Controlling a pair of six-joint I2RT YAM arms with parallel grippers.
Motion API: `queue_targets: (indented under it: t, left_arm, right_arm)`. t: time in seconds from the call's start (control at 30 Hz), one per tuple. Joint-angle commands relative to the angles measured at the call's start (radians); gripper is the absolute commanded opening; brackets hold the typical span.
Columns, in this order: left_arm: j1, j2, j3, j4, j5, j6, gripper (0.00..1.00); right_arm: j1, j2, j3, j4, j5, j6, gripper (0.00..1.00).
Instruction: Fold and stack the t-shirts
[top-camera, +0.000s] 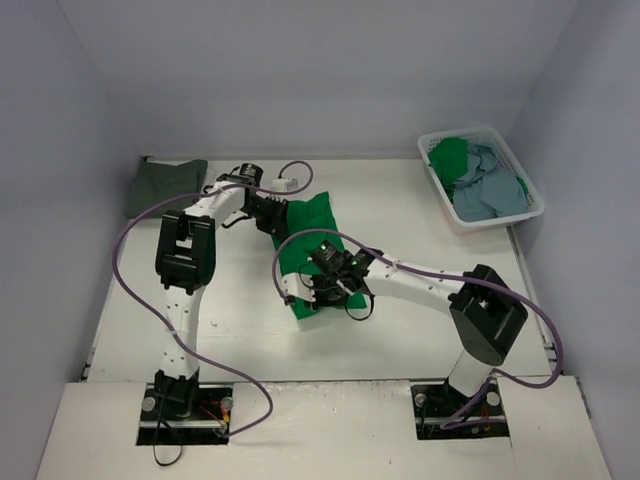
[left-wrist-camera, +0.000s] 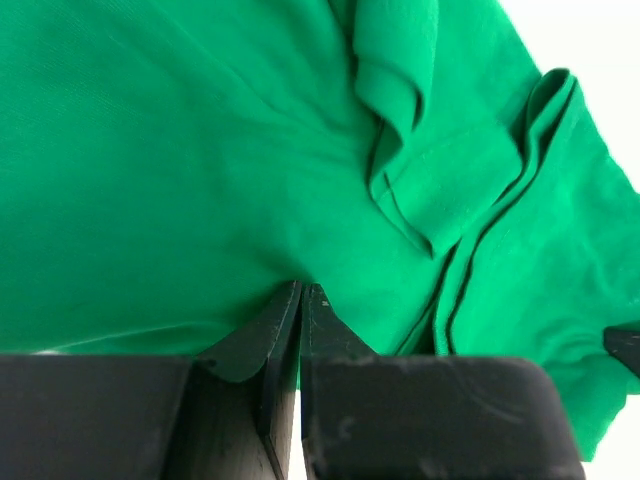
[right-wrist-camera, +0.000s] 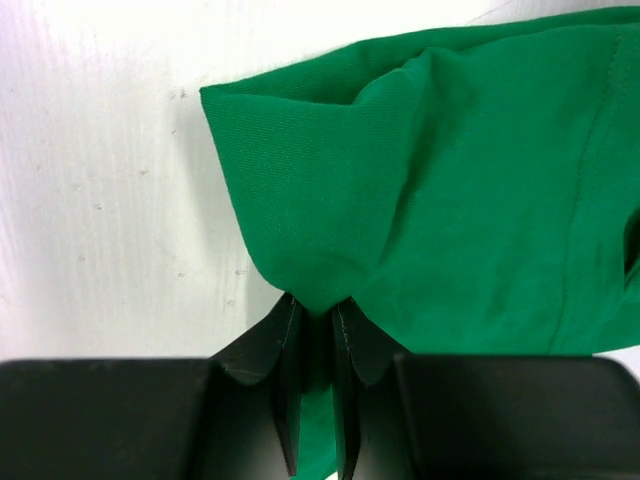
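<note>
Top external view: the green shirt (top-camera: 312, 218) lay partly folded in the middle of the table (top-camera: 400, 200), between the two arms; the left gripper (top-camera: 272, 215) was down at its far-left edge and the right gripper (top-camera: 338, 275) was over its near end; a grey shirt (top-camera: 165, 185) lay folded at the far-left corner; the basket (top-camera: 470, 131) at the far right held a blue shirt (top-camera: 490, 190) and green cloth (top-camera: 450, 155).

Left wrist view: the left gripper (left-wrist-camera: 302, 290) was clenched, tips pressed into the green shirt (left-wrist-camera: 180, 150); rumpled folds lay just beyond.

Right wrist view: the right gripper (right-wrist-camera: 315, 305) pinched a bunched corner of the green shirt (right-wrist-camera: 450, 200), jaws nearly closed around the fold; bare table (right-wrist-camera: 100, 200) showed to the left.
</note>
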Motion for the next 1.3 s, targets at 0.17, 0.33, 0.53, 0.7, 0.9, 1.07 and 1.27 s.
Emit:
queue_targets:
  t: [0.17, 0.33, 0.53, 0.7, 0.9, 1.07, 1.27]
  left_arm:
    - [-0.06, -0.024, -0.041, -0.018, -0.022, 0.055, 0.0]
    - [-0.136, -0.001, -0.015, -0.063, -0.096, 0.085, 0.0]
    - [-0.187, 0.028, -0.012, -0.124, -0.109, 0.121, 0.0]
    - [-0.215, 0.031, -0.018, -0.152, -0.169, 0.145, 0.0]
    - [-0.212, 0.028, -0.006, -0.124, -0.31, 0.119, 0.0]
    - [-0.212, 0.037, 0.018, -0.106, -0.465, 0.107, 0.0]
    - [-0.21, 0.054, 0.026, -0.078, -0.677, 0.142, 0.0]
  right_arm:
    - [-0.024, -0.013, 0.084, -0.002, -0.013, -0.01, 0.0]
    - [-0.041, -0.022, 0.104, -0.011, -0.009, -0.018, 0.0]
    - [-0.065, -0.022, 0.148, -0.034, -0.003, -0.041, 0.0]
    - [-0.068, -0.024, 0.18, -0.067, 0.008, -0.056, 0.0]
    - [-0.067, -0.054, 0.177, -0.091, 0.014, -0.07, 0.0]
    - [-0.067, -0.077, 0.176, -0.106, 0.02, -0.079, 0.0]
    - [-0.07, -0.102, 0.182, -0.12, 0.028, -0.093, 0.0]
